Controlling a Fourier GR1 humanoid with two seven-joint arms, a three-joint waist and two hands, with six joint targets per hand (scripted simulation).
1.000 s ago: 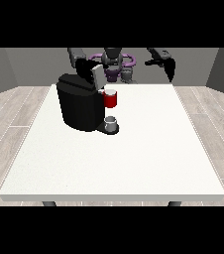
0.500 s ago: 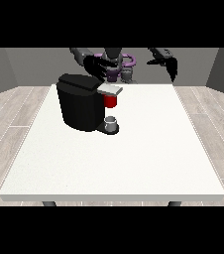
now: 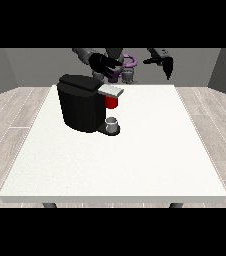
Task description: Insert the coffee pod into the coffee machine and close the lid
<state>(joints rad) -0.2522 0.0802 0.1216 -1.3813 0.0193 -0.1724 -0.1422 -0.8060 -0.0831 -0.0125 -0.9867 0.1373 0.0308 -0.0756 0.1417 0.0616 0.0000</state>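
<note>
- You have one black coffee machine (image 3: 85, 102) on the table (image 3: 135, 160), far left, its lid (image 3: 111, 90) down.
- One red thing at the machine (image 3: 112, 102); one grey thing (image 3: 112, 123) below.
- Two hands: the hand at the view's left (image 3: 103, 63) above the machine, the hand at the view's right (image 3: 163, 62) raised; fingers unreadable on both.

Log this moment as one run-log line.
hand at view's left: above coffee machine | hand at view's right: raised, holding nothing | lid: down

A large white table (image 3: 135, 160) fills most of the front view, its top bare across the near half. Two dark legs (image 3: 49, 205) show under its front edge. Around it lies a floor (image 3: 10, 120) of pale wood-look planks, and grey walls (image 3: 15, 70) stand behind, darker at the far corners.
</note>
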